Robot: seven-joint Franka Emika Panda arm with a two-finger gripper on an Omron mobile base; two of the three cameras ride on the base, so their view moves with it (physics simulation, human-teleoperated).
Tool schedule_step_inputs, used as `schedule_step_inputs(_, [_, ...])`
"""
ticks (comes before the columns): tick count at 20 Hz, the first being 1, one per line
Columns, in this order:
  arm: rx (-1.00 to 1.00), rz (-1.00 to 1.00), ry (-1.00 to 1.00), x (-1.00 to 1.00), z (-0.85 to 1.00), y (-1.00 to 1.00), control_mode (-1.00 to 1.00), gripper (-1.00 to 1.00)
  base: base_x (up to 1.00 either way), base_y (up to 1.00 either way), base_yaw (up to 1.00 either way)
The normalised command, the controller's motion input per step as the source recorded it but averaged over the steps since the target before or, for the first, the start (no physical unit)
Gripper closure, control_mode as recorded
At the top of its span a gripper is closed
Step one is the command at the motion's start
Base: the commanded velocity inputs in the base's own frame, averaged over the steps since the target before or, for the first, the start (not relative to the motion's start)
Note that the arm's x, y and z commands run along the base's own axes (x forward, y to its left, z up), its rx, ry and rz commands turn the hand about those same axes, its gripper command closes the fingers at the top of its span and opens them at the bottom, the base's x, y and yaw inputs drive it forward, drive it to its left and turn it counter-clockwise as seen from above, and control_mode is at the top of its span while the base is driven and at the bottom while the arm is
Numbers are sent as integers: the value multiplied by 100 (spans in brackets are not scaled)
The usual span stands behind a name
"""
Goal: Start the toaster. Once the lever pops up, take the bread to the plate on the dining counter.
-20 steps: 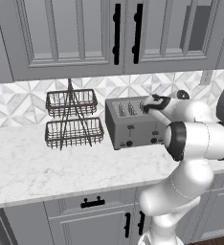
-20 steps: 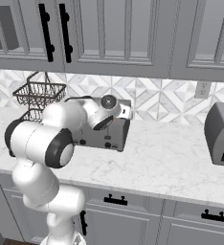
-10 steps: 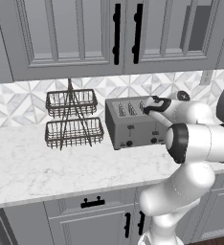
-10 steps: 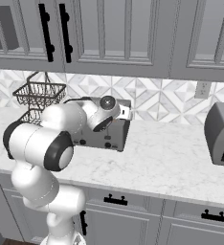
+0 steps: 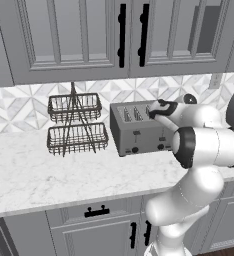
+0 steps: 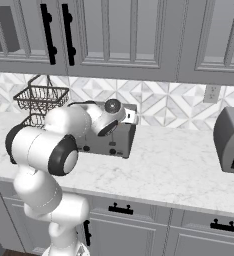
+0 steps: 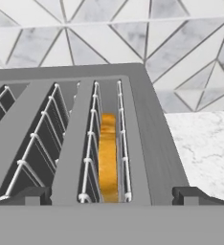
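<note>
The grey four-slot toaster point(image 5: 137, 131) stands on the marble worktop against the tiled wall. In the hand view I look down on the toaster's top point(image 7: 147, 143). The bread point(image 7: 108, 160) sits upright inside the rightmost slot, its golden crust edge showing between the wires. My gripper point(image 7: 110, 196) hovers just above that slot, open, one fingertip point(image 7: 27, 195) to each side of it and nothing between them. From the base cameras the gripper point(image 5: 156, 111) hangs over the toaster's right end point(image 6: 120, 140). The plate and the dining counter are out of view.
A two-tier wire basket rack point(image 5: 76, 125) stands left of the toaster. A grey boxy appliance point(image 6: 231, 140) sits further right on the worktop. Upper cabinets with black handles point(image 5: 121, 35) hang above. Bare marble point(image 5: 49, 175) lies in front of the toaster.
The arm's elbow has shifted slightly. The hand stays over the toaster's right end with its jaws still open.
</note>
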Motion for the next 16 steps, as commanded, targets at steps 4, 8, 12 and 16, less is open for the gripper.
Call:
schedule_step_inputs(4, [0, 0, 0, 8, 0, 6, -100, -100, 0, 0, 0])
schedule_step_inputs(8, [0, 0, 0, 0, 0, 0, -100, -100, 0, 0, 0])
schedule_step_inputs(12, [0, 0, 0, 0, 0, 0, -100, -100, 0, 0, 0])
schedule_step_inputs(16, [0, 0, 0, 0, 0, 0, -100, -100, 0, 0, 0])
